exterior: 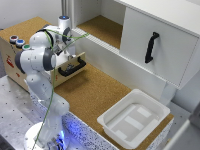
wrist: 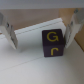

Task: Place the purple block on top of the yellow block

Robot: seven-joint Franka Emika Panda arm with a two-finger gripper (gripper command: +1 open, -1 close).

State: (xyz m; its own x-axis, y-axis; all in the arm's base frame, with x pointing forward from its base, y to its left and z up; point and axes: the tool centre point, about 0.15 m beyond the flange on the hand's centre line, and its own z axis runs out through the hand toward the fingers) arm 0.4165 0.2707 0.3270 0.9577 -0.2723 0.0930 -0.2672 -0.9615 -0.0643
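- Two pale gripper fingers stand wide apart in the wrist view, one on each side of the dark purple cube-shaped block with yellow letters; neither touches it, and the gripper holds nothing.
- Purple block rests on a pale, smooth surface (whether this is a drawer floor or something else cannot be told), with a pale wall or edge running behind it.
- Only the wrist view shows the block; in the exterior view the white Franka arm covers that spot, and the gripper itself is partly visible above the open drawer.
- Arm reaches over the open wooden drawer with a black handle, at the cork worktop's edge toward the exterior view's left.
- White plastic tray sits near the worktop's corner at the exterior view's right.
- No yellow block can be made out in either view.
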